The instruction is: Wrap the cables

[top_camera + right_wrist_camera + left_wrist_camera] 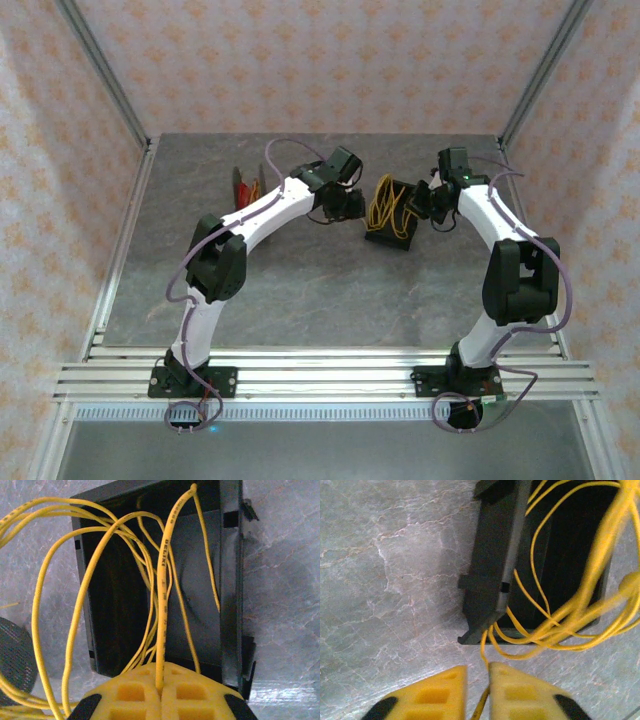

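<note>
The yellow cables (383, 205) loop loosely over and into a black tray (388, 238) at the middle of the worktop (300, 290). The left end effector (477, 672) is pinched together on one strand trailing off the tray's corner. The right end effector (160, 677) is clamped on another strand, which rises straight from its fingers across the tray

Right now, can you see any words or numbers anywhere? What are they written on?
"DELIXI": printed lengthwise on the yellow cable pinched in the right gripper.
More dark print higher up that same cable: too small and blurred to read.
No other writing can be made out.
</note>
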`<action>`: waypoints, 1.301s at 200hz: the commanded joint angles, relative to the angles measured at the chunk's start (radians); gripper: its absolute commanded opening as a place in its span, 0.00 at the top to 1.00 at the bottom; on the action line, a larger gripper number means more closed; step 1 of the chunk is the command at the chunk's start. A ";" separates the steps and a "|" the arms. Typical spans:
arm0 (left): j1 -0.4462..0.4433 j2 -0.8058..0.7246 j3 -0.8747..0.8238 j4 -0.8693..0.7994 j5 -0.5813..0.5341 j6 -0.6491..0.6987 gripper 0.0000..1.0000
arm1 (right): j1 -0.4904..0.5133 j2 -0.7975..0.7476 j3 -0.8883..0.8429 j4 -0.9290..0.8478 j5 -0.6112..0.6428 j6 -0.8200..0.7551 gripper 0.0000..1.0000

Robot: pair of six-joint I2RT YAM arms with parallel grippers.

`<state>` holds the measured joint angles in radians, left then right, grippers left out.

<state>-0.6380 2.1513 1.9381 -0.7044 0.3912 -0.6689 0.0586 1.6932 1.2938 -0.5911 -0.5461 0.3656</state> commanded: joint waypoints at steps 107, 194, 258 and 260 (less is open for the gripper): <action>0.212 -0.391 0.224 -0.233 -0.153 0.117 1.00 | -0.126 -0.503 0.290 -0.281 0.067 0.041 1.00; 0.637 -0.565 0.271 -0.315 -0.128 0.255 1.00 | -0.212 -0.642 0.444 -0.407 0.181 0.082 1.00; 0.991 -0.561 0.277 -0.322 -0.006 0.249 1.00 | -0.213 -0.717 0.489 -0.553 0.633 0.085 1.00; 0.998 -0.560 0.278 -0.323 -0.002 0.250 1.00 | -0.213 -0.718 0.489 -0.555 0.643 0.084 1.00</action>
<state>0.2768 1.6161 2.1799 -1.0088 0.3420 -0.4389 -0.1471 0.9855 1.7588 -1.0683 -0.1577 0.4458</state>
